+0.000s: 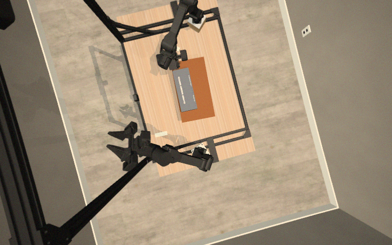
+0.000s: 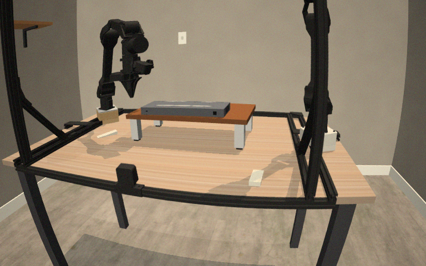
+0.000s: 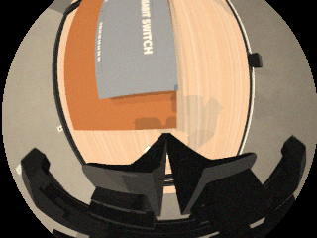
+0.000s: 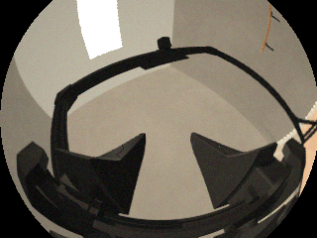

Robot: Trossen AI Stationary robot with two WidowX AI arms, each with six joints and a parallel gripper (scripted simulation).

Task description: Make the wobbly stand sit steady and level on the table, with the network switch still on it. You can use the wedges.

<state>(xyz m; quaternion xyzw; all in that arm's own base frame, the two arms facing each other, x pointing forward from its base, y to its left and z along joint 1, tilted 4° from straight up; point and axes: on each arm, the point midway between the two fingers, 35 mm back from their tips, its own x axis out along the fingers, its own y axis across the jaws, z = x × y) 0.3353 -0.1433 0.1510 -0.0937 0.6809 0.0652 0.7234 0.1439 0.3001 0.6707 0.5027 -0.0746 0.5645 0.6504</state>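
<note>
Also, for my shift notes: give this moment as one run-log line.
left hand: shut, empty | right hand: open, empty | network switch: on stand | wedges: on table, away from stand legs

Matte black arms, chunky rounded joints; each claw (image 1: pixel 107 139) (image 2: pixel 131 96) (image 3: pixel 166 135) (image 4: pixel 168 136) has seemingly wedge-shaped fingers.
</note>
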